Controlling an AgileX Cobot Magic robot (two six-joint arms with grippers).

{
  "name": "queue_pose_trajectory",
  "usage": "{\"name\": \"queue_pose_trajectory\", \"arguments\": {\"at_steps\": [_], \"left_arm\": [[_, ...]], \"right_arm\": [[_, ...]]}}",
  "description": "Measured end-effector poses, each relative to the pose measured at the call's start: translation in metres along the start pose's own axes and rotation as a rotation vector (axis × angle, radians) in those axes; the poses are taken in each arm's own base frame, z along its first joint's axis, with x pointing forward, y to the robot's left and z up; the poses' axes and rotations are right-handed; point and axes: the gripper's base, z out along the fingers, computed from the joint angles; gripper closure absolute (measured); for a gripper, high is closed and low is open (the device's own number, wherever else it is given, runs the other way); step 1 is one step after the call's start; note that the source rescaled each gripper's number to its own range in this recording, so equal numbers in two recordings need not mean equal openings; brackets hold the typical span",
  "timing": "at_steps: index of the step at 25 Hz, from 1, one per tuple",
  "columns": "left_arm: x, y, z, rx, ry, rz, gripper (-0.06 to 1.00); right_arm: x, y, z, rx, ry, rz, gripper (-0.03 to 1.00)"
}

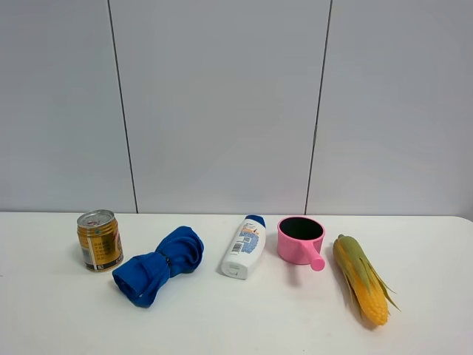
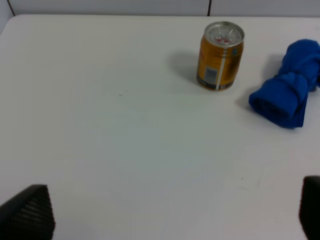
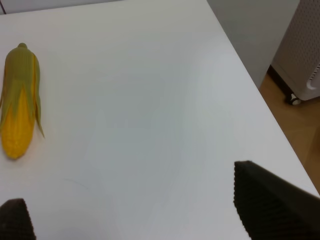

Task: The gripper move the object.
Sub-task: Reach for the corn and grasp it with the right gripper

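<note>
The ear of corn, yellow kernels with green-yellow husk leaves, lies on the white table at the right, beside the pink cup. It also shows in the right wrist view, well apart from the right gripper, whose black fingertips stand wide apart and empty over bare table. The left gripper is also open and empty, its fingertips spread over bare table, apart from the can and cloth. Neither arm shows in the exterior high view.
A gold can, a rolled blue cloth, a white shampoo bottle and a pink cup with handle stand in a row left of the corn. The table's right edge drops to the floor by a white appliance.
</note>
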Motion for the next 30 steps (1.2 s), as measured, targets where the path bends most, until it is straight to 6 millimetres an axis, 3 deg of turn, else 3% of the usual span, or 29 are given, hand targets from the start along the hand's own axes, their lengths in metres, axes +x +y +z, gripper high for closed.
{"name": "queue_pose_trajectory", "arguments": {"at_steps": [8,12,15,24,27,30], "left_arm": [[0.0,0.0,0.0,0.0,0.0,0.0,-0.06],[0.0,0.0,0.0,0.0,0.0,0.0,-0.06],[0.0,0.0,0.0,0.0,0.0,0.0,-0.06],[0.0,0.0,0.0,0.0,-0.004,0.0,-0.06],[0.0,0.0,0.0,0.0,-0.004,0.0,-0.06],[0.0,0.0,0.0,0.0,-0.004,0.0,-0.06]], "right_arm": [[0.0,0.001,0.0,-0.011,0.001,0.006,0.19],[0.0,0.011,0.0,-0.124,0.015,0.049,0.19],[-0.013,0.019,0.0,-0.211,0.057,-0.006,0.19],[-0.14,0.036,-0.036,-0.393,-0.073,0.008,0.19],[-0.171,0.04,-0.03,-0.428,-0.093,0.039,0.19],[-0.197,0.043,-0.004,-0.442,-0.067,0.055,0.17]]}}
